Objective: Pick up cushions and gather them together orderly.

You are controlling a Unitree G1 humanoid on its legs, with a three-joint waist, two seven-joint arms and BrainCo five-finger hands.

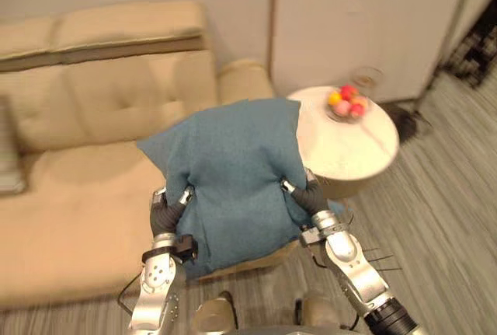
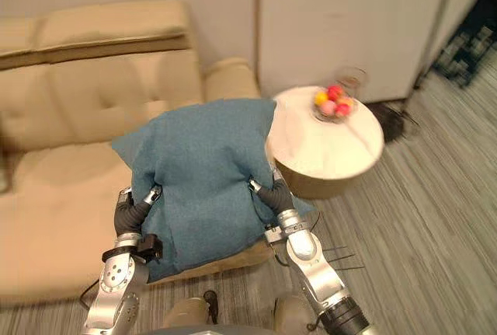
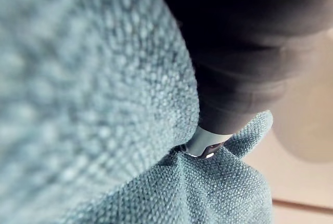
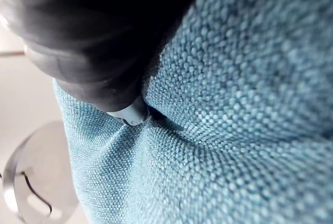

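Note:
A large blue-teal cushion [image 1: 233,176] hangs in front of me, over the front edge of the beige sofa [image 1: 85,195]. My left hand [image 1: 167,212] presses into its left side and my right hand [image 1: 307,195] into its right side, so the cushion is held between them. The cloth dents and folds where each hand sinks in, as the left wrist view of the cushion [image 3: 104,104] and the right wrist view of it [image 4: 234,104] show from close up. A light-grey cushion [image 1: 8,152] lies on the sofa at the left edge of my view.
A round pale side table [image 1: 349,148] stands right of the sofa arm [image 1: 245,78], with a bowl of coloured fruit [image 1: 347,104] and a glass [image 1: 365,78] on it. Grey plank floor [image 1: 443,195] lies to the right, white cabinets [image 1: 349,16] behind.

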